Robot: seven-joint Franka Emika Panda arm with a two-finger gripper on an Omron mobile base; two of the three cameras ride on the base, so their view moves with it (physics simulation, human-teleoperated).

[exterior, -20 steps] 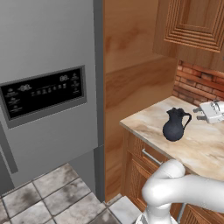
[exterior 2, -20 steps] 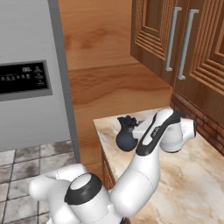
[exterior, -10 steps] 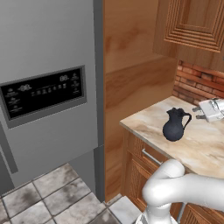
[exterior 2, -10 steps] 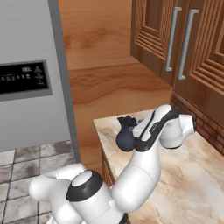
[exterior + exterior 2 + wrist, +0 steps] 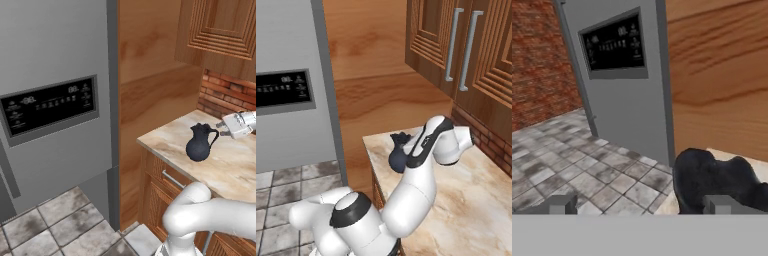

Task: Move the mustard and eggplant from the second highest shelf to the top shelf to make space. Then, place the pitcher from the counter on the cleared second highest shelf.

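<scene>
The pitcher (image 5: pixel 200 143) is standing upright on the counter (image 5: pixel 235 170), near its front edge and toward the end corner beside the wood panel next to the refrigerator (image 5: pixel 55 110). The gripper (image 5: pixel 220 128) is hovering level with the pitcher's handle side, just beside it, fingers spread wide and holding nothing. In the hand view the pitcher is sitting low and off to one fingertip (image 5: pixel 717 204). The pitcher pickup appears to be the step in hand. The next move calls for centring the jaws on the handle or neck, then pinching.
</scene>
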